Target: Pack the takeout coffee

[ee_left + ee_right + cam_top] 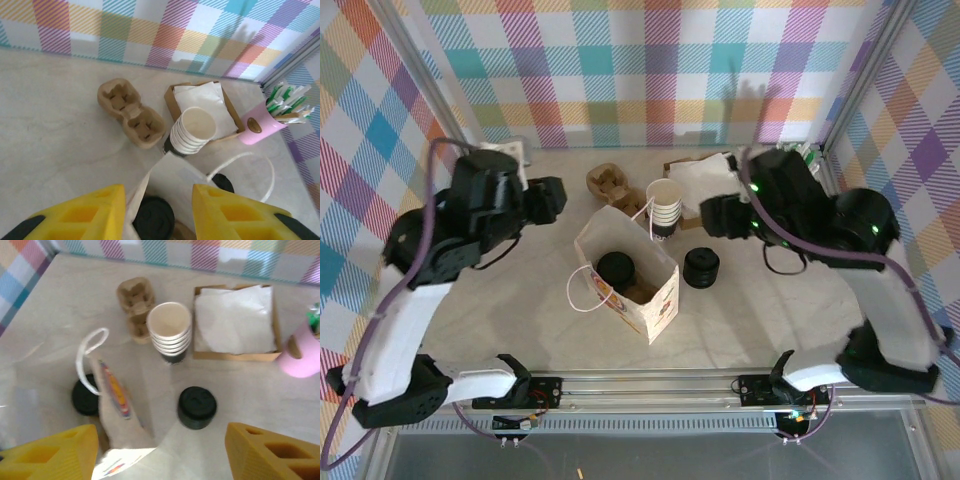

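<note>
Inside the open paper bag [658, 306], black-topped takeout coffee [615, 267], seen from above.

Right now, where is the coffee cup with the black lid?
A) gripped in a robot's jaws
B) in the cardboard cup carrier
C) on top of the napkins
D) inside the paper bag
D: from above, the takeout coffee, its round black lid up, sits inside the open paper bag; the cup carrier has empty pockets and the napkins lie bare.
</note>
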